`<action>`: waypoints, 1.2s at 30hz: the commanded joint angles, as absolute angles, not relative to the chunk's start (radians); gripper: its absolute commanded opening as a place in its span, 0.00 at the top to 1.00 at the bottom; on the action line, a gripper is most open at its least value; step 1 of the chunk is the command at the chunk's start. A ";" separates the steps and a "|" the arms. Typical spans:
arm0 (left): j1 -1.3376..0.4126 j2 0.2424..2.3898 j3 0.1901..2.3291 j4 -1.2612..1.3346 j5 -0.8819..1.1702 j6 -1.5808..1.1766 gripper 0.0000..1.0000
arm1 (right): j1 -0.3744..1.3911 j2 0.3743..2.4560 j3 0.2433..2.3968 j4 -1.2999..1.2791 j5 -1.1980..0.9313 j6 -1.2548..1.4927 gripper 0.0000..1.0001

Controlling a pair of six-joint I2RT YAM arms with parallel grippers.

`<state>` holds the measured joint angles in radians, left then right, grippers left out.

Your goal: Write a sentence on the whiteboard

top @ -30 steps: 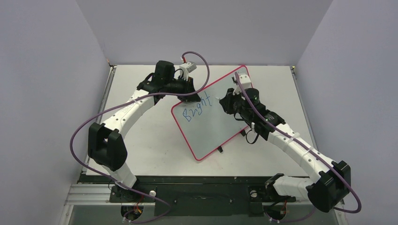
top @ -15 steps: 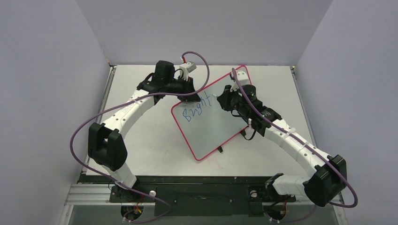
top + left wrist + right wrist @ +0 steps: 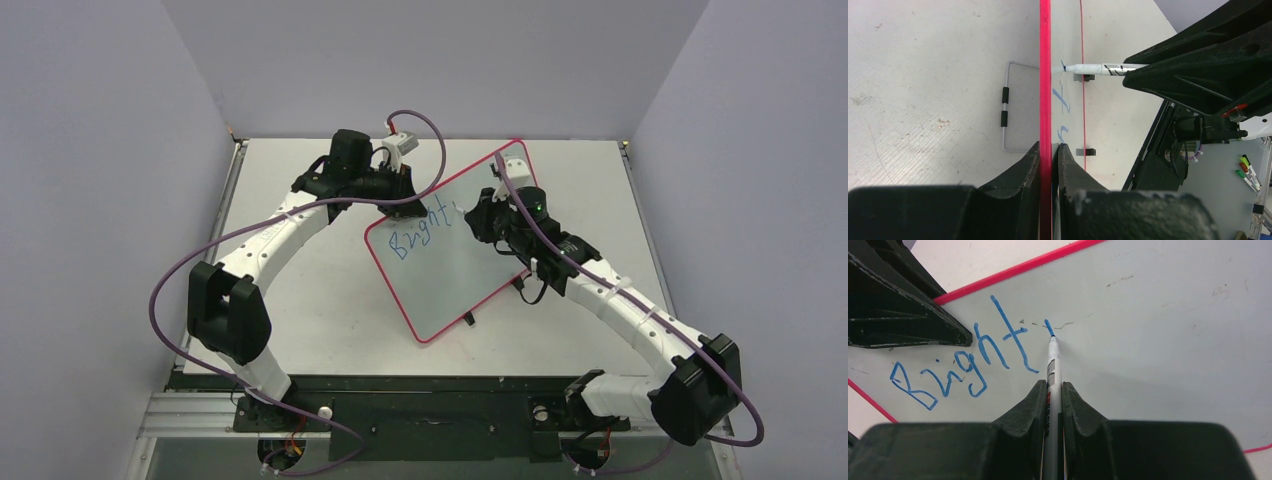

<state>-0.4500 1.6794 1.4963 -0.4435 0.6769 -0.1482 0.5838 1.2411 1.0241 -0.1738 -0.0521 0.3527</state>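
Left jaws pinching whiteboard (image 3: 450, 275) rim, right jaws clamping marker (image 3: 1053, 371), tip beside sentence (image 3: 1013, 335).

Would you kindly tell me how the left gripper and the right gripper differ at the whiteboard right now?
The left gripper clamps the whiteboard's red rim edge-on; the right gripper is shut on a marker. The left gripper sits at the board's edge; the right gripper is over its white face, marker tip beside the blue writing. Both are black and shut.
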 commanded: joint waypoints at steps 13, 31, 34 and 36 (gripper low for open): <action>-0.453 1.631 1.492 -0.345 0.635 -0.058 1.00 | 0.596 1.215 1.017 -0.182 -0.027 0.365 1.00; -0.453 1.627 1.491 -0.347 0.632 -0.059 1.00 | 0.593 1.290 1.133 -0.194 0.027 0.361 1.00; -0.452 1.627 1.491 -0.347 0.633 -0.059 1.00 | 0.593 1.299 1.147 -0.198 0.046 0.363 1.00; -0.452 1.627 1.491 -0.347 0.631 -0.058 1.00 | 0.591 1.303 1.150 -0.203 0.055 0.365 1.00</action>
<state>-0.4492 1.6752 1.4906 -0.4404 0.6739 -0.1486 0.5907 1.2831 1.1042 -0.2237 0.0036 0.3588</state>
